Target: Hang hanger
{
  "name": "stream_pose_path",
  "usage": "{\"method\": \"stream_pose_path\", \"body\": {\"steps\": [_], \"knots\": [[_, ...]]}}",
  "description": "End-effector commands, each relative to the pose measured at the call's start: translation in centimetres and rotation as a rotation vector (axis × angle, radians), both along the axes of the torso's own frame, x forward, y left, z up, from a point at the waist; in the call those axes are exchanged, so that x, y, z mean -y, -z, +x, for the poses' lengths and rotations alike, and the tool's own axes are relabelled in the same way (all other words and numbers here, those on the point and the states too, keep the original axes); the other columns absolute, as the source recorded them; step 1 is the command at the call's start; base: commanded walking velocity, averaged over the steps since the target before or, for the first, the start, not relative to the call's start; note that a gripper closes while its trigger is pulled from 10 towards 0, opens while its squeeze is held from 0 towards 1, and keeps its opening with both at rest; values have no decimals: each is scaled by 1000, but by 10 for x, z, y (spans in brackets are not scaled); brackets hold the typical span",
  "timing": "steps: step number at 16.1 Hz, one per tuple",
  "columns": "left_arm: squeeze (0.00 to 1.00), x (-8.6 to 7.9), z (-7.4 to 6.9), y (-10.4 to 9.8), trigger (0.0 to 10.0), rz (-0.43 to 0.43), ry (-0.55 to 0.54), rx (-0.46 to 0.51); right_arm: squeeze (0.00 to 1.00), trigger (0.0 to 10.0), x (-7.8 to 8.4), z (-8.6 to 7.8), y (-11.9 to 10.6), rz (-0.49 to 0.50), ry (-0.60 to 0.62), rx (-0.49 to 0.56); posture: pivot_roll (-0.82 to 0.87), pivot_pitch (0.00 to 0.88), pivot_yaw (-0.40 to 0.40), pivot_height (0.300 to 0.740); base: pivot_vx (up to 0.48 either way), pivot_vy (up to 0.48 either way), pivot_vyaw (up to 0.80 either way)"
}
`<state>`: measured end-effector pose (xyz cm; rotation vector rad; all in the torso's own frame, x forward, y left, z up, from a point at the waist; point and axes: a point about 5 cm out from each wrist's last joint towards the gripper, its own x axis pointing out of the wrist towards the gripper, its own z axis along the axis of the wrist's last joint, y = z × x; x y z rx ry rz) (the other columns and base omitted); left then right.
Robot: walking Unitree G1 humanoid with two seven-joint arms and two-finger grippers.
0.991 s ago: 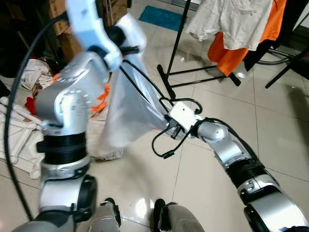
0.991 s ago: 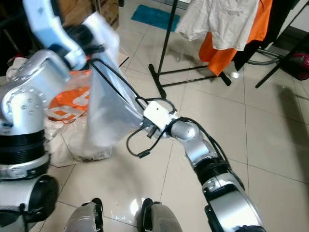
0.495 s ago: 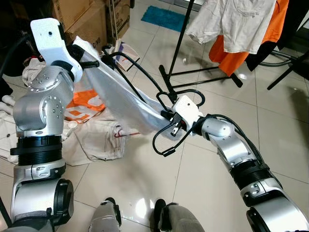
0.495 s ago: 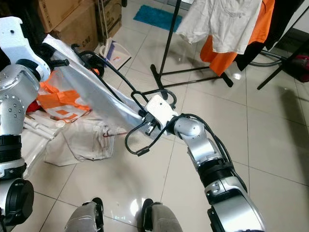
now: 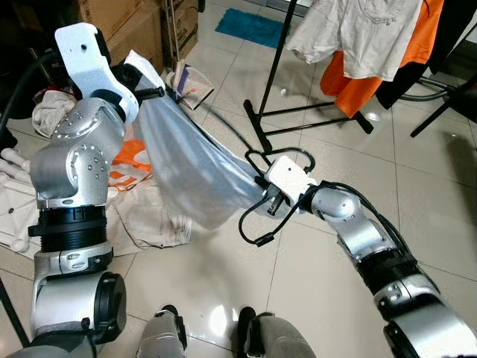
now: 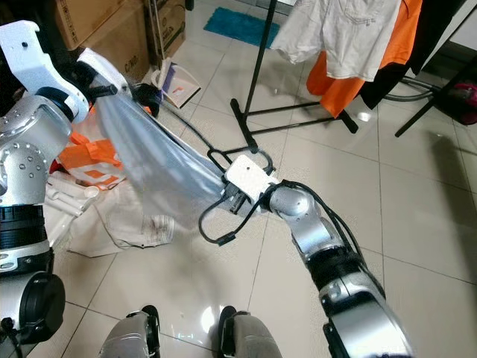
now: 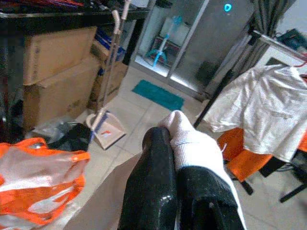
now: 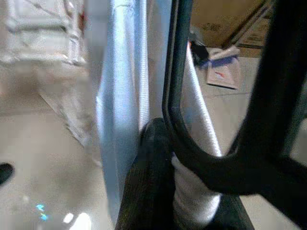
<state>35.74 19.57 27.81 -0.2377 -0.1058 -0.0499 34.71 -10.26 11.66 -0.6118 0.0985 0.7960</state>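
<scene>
Both claws pinched the shirt (image 5: 190,168) on its hanger (image 8: 184,139), left gripper (image 5: 153,93) and right gripper (image 5: 264,195), short of the rack (image 5: 276,67). Best lifted level, hook clear.

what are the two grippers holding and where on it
Both hold the pale garment: left gripper pinches one end, right gripper pinches the opposite end, beside a black hanger.

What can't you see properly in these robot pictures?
- Hanger: mostly covered by the pale garment in the eye views.
- Right end effector: fingertips buried in cloth, right wrist view.
- Clothes rack: top cut off by the eye view's edge.
- Floor pile: items too crumpled to identify.
</scene>
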Motion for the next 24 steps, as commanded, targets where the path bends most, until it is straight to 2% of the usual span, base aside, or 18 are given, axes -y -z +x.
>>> {"method": "stream_pose_path", "body": {"steps": [1, 5, 7, 9, 12, 16, 17, 18, 22, 24], "knots": [[0, 1, -5, -21, 10000, -6, 3, 79, 0, 0, 8, 0, 5, -43, 25, 1, -42, 204, -141, 740, 0, 0, 0], [0, 3, -12, -34, 10000, -37, 21, 120, 0, 0, 9, 3, 5, -83, 25, 26, -34, 195, -148, 740, 0, 0, 0], [0, 5, -14, -39, 10000, -46, 27, 135, 0, 0, 9, 3, 9, -175, -5, 71, -33, 189, -151, 740, 0, 0, 0], [0, 5, -14, -39, 10000, -46, 29, 136, 0, 0, 13, 2, 14, -308, -42, 133, -35, 186, -152, 740, 0, 0, 0], [0, 10, -13, -40, 10000, -53, 44, 135, 0, 0, 15, 2, 16, -372, -63, 165, -39, 184, -151, 740, 0, 0, 0], [0, 22, -16, -46, 10000, -66, 97, 151, 0, 0, 11, 3, 19, -389, -72, 185, -40, 186, -151, 740, 0, 0, 0], [0, 28, -17, -46, 10000, -68, 120, 152, 0, 0, 9, 6, 18, -279, 0, 111, -38, 187, -152, 740, 0, 0, 0], [0, 36, -18, -42, 10000, -74, 143, 140, 0, 0, 6, 11, 16, -118, 98, -10, -38, 187, -152, 740, 0, 0, 0], [0, 48, -20, -40, 10000, -84, 184, 131, 0, 0, 5, 12, 20, -232, 86, 22, -38, 193, -155, 740, 0, 0, 0], [0, 57, -21, -41, 10000, -84, 207, 132, 0, 0, 4, 11, 23, -333, 46, 50, -38, 197, -158, 740, 0, 0, 0]]}}
